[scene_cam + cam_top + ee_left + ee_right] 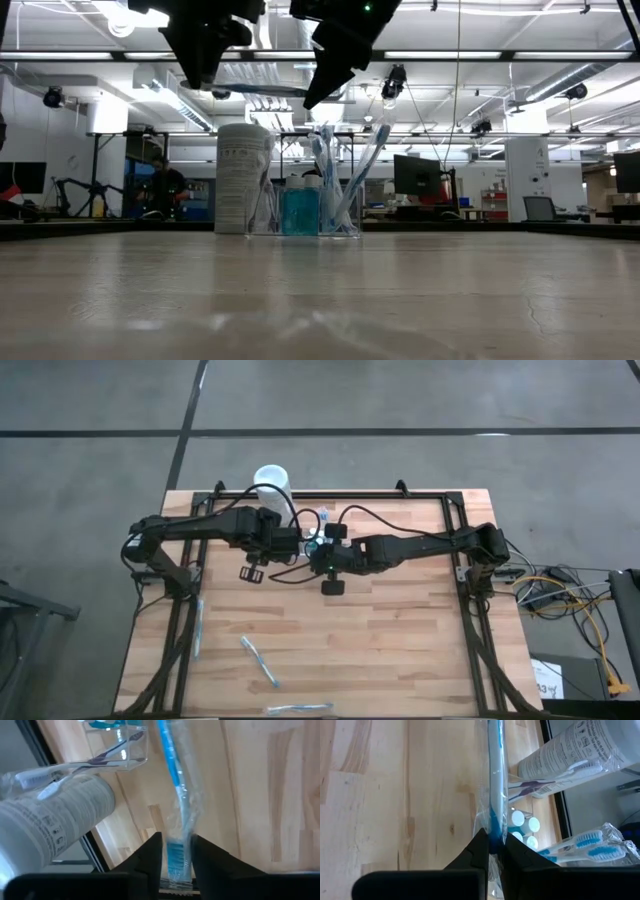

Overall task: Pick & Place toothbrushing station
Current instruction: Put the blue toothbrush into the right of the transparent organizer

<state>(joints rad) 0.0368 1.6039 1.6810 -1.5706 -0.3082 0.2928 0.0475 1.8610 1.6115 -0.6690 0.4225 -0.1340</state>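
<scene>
Toothbrushing station [305, 212]: clear, faint, below both end effectors, beside white container [244, 178] | left end effector [175, 852]: narrowly parted around wrapped toothbrush [176, 795], tips cropped | right end effector [491, 845]: pinching same wrapped toothbrush [496, 775] | bare table [400, 650] nearer.

Holder [305, 215] right beside white cylinder [243, 178]; toothbrushes [345, 175] inside holder.

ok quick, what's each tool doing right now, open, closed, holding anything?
Left tool: a wrapped toothbrush sits between its fingers; whether it grips cannot be told.
Right tool: closed on the same wrapped toothbrush, above the table.
</scene>
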